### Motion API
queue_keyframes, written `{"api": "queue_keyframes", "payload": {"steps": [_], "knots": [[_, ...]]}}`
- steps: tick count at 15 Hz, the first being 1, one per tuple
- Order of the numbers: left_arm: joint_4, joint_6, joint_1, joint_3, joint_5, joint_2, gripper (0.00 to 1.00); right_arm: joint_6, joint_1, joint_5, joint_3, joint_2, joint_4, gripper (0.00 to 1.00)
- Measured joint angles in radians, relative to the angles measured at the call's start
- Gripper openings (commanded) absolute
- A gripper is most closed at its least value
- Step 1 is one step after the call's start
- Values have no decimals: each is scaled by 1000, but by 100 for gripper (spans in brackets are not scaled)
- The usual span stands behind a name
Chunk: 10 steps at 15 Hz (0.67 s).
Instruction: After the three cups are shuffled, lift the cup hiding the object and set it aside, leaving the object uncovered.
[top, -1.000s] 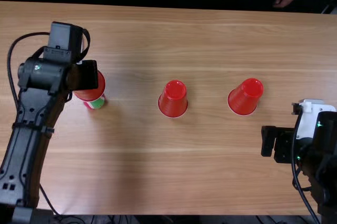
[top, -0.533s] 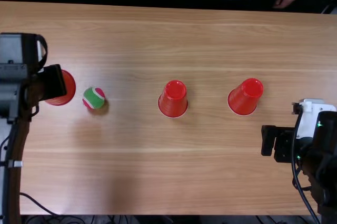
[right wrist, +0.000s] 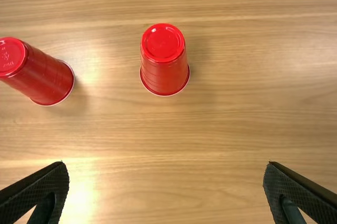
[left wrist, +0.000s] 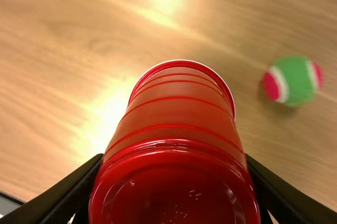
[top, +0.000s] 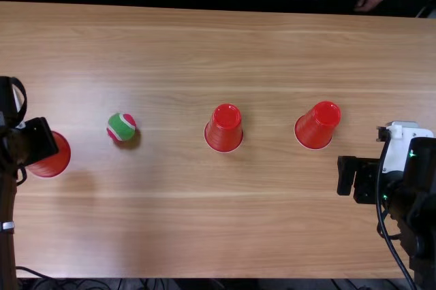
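My left gripper (left wrist: 174,197) clamps the red cup (left wrist: 179,124) near its base; likely light, thin-walled, crushable: squeeze gently

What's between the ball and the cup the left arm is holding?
Nothing: in the top view, just bare table separates the ball from the held cup.
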State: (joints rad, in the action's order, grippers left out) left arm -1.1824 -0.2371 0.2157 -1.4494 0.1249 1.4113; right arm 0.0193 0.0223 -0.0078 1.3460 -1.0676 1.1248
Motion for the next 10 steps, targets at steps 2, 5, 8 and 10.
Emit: {"api": "queue_keyframes", "payload": {"steps": [2, 5, 8, 10], "knots": [[8, 0, 9, 77, 2, -25, 2, 1, 0, 0, 0, 0, 0, 100], [13, 1, 9, 182, 2, -26, 24, 2, 0, 0, 0, 0, 0, 100], [44, 2, 9, 226, 1, -25, 83, 2, 0, 0, 0, 0, 1, 100], [89, 1, 9, 240, 2, -20, 100, 2, 0, 0, 0, 0, 1, 100]]}}
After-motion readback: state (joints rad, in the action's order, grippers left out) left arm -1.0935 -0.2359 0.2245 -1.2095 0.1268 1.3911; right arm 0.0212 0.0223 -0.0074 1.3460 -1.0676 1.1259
